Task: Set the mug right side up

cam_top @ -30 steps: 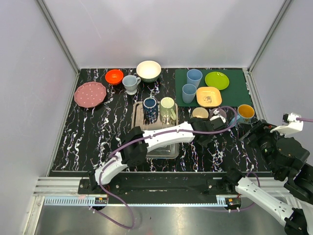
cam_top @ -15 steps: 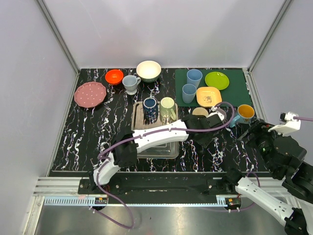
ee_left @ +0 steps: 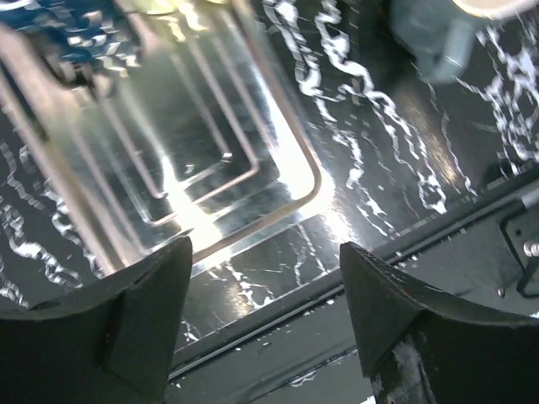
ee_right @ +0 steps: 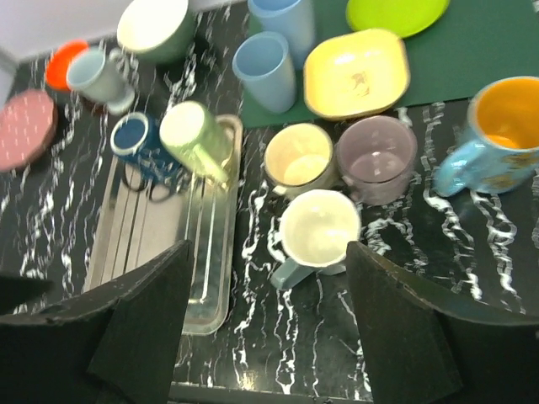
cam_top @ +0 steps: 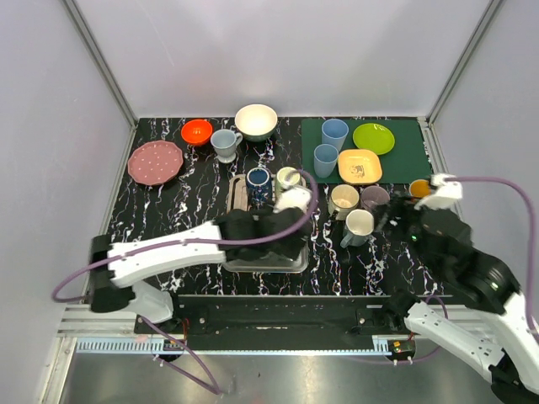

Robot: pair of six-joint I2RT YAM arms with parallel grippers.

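Right wrist view: mug (ee_right: 320, 229) stands upright mid-frame, cream inside, grey-blue handle pointing lower left. Both the left fingers (ee_left: 109, 328) and right fingers (ee_right: 139, 337) are spread wide, empty.

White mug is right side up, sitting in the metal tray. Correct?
Not in the tray. The white mug is right side up, but it stands on the black table to the right of the metal tray, just in front of the beige mug and the purple mug. The right wrist view shows it.
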